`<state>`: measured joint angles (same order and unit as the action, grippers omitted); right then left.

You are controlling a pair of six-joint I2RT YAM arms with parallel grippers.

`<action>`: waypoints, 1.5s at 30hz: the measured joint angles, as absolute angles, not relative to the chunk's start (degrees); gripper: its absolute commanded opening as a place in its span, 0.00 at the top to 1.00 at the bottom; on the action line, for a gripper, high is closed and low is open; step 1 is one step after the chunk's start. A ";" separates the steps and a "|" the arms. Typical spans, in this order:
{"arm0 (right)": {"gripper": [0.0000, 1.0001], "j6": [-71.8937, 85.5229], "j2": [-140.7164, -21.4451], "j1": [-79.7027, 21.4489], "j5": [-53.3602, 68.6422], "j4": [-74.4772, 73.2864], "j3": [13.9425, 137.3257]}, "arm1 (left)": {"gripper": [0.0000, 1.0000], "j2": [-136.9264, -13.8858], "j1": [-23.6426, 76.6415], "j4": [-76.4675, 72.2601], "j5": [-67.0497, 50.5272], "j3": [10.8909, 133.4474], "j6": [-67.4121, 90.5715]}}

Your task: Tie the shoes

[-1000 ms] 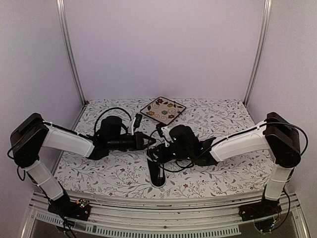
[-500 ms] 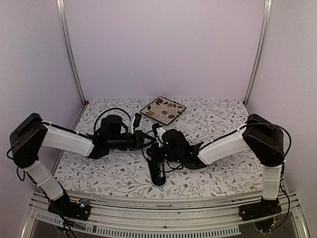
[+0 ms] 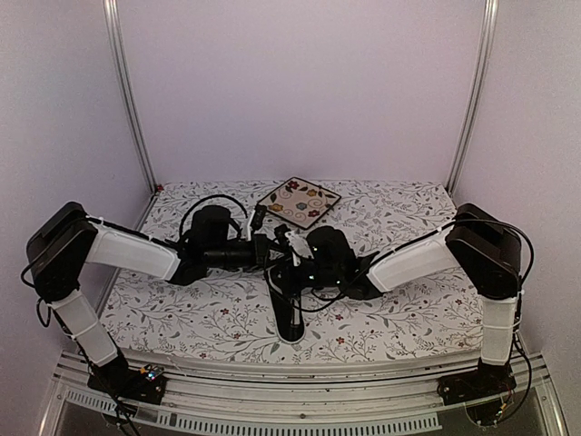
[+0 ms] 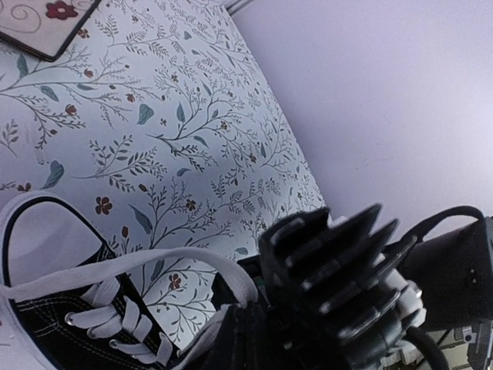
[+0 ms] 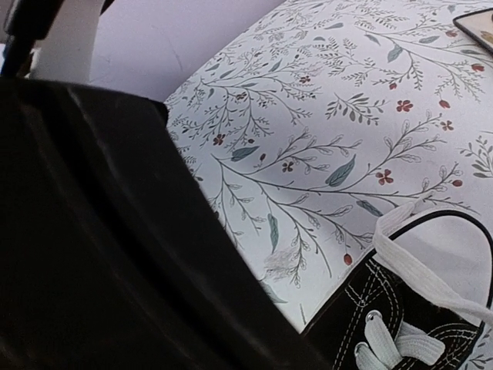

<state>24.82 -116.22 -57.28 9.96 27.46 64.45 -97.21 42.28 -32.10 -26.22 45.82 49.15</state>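
At mid-counter [image 3: 408, 309], left tool [image 3: 270, 251] meets right tool [image 3: 289, 254]; black sneaker [image 3: 289, 318] at 6 o'clock. Cannot tell either grip.

A: How many shoes do you count?
B: One shoe [image 3: 290, 320], a single black one with a white toe.
A: And plates?
B: One plate [image 3: 299, 201], square, with flowers on it.
A: Arms?
B: Two: the left arm [image 3: 127, 254] and the right arm [image 3: 418, 259].
A: Anything else that comes in numbers?
B: Two metal posts at the back corners, the left post [image 3: 127, 100] and the right post [image 3: 472, 100]. And one flowered surface [image 3: 408, 309], carrying the shoe and the plate.
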 measured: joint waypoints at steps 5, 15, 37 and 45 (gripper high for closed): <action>0.98 25.91 -116.22 -55.92 18.44 27.44 64.45 | 1.00 -97.21 41.95 -30.48 -26.89 46.28 48.49; 0.98 30.72 -116.22 -55.48 25.10 27.99 64.27 | 0.30 -96.99 40.45 -17.89 -26.13 49.15 41.41; 0.98 34.54 -116.25 -51.33 32.12 28.77 62.59 | 0.39 -75.81 40.16 -24.43 -22.35 21.85 30.89; 0.98 35.64 -116.33 -51.22 33.52 28.77 62.57 | 0.53 -86.04 43.48 -35.27 -19.97 22.37 28.49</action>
<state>35.64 -116.33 -51.22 33.52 28.77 62.57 -86.04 43.48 -35.27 -19.97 22.37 28.49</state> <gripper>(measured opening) 0.024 0.538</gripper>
